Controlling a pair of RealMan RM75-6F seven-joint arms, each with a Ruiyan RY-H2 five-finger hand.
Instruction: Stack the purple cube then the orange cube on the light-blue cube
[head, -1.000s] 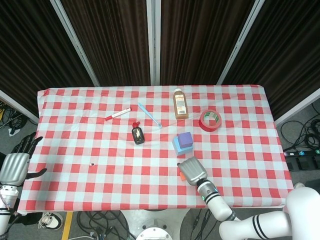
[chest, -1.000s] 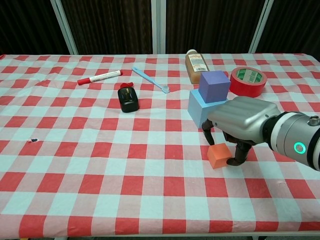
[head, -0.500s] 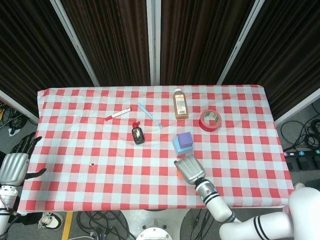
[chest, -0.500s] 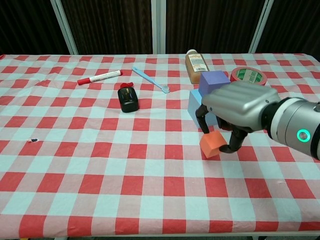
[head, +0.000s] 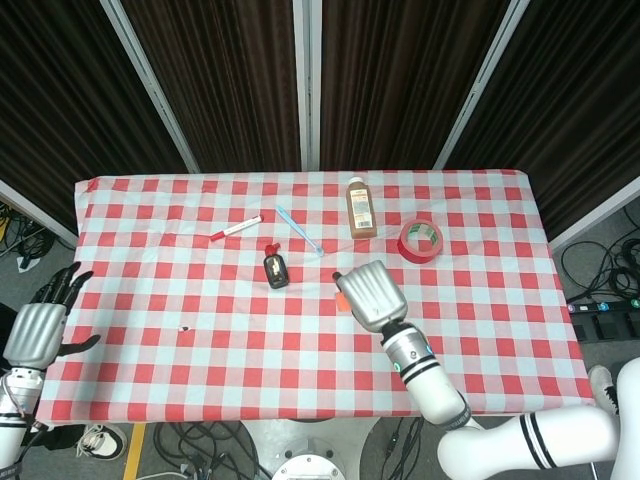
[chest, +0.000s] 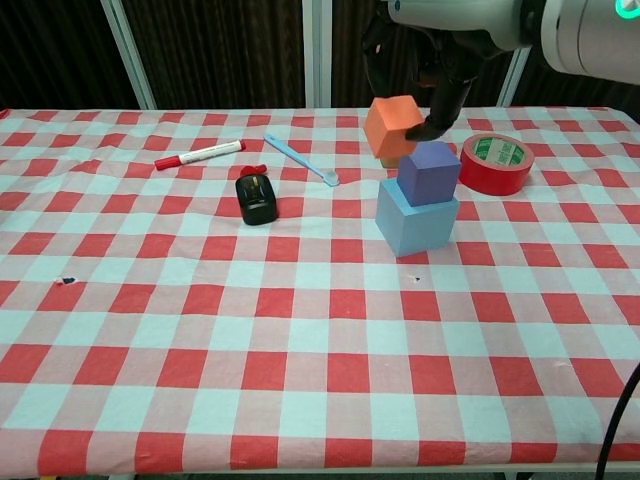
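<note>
While the right hand (chest: 432, 45) grips the orange cube (chest: 392, 127) from above, the cube hangs tilted in the air, just above and to the left of the purple cube (chest: 429, 172) as the chest view shows it. Purple cube rests on the light-blue cube (chest: 416, 219), set toward that cube's rear right — the two form a short stack on the checkered worktop (chest: 200, 330). Head view: right hand (head: 371, 294) covers the stack from above; only a sliver of the orange cube (head: 341, 300) shows at its left edge.

Left hand (head: 36, 330) hangs off the worktop's left edge in the head view, fingers apart and holding nothing.

Other items on the red-and-white cloth: a red tape roll (chest: 494, 162) just right of the stack, a red marker (chest: 198, 154), a light-blue spoon (chest: 301, 160), a small black bottle with a red cap (chest: 257, 195) lying flat, and — in the head view only — an amber bottle (head: 360, 207) lying beyond the stack, near the far edge.
</note>
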